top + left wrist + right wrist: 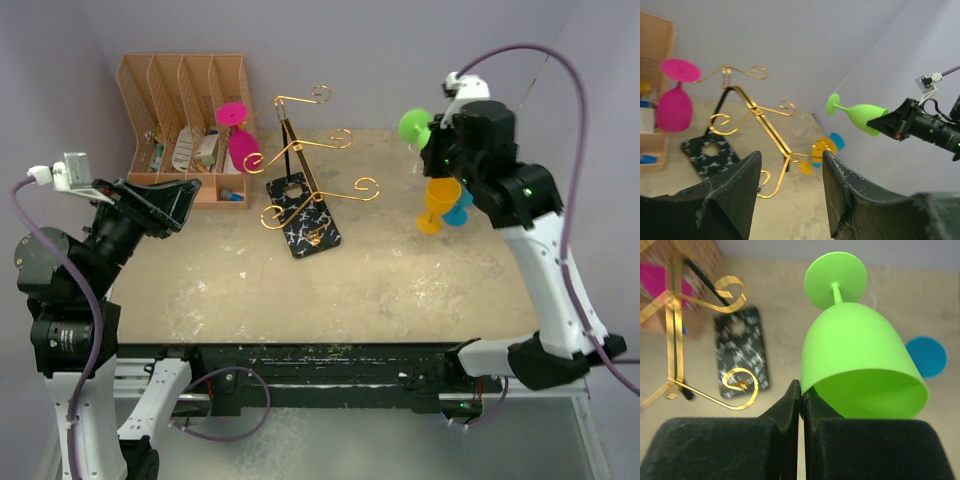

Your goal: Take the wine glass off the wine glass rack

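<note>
My right claw (801, 391) pinches the rim of the green glass (855, 352), well right of the rack (297, 152); my left claw (791, 175) is spread.

overhead, two wrist views (sharing rack (303, 222))

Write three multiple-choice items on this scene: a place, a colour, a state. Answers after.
1. The pink glass is: A hanging from the rack; B standing beside it; C lying on its side.
2. The right claw holds a glass coloured: A blue; B green; C pink.
3. The left claw is: A shut on a glass; B shut on nothing; C open.
1 A: foot on a gold arm, bowl down.
2 B: the green glass is pinched at its rim.
3 C: its fingers stand apart.
</note>
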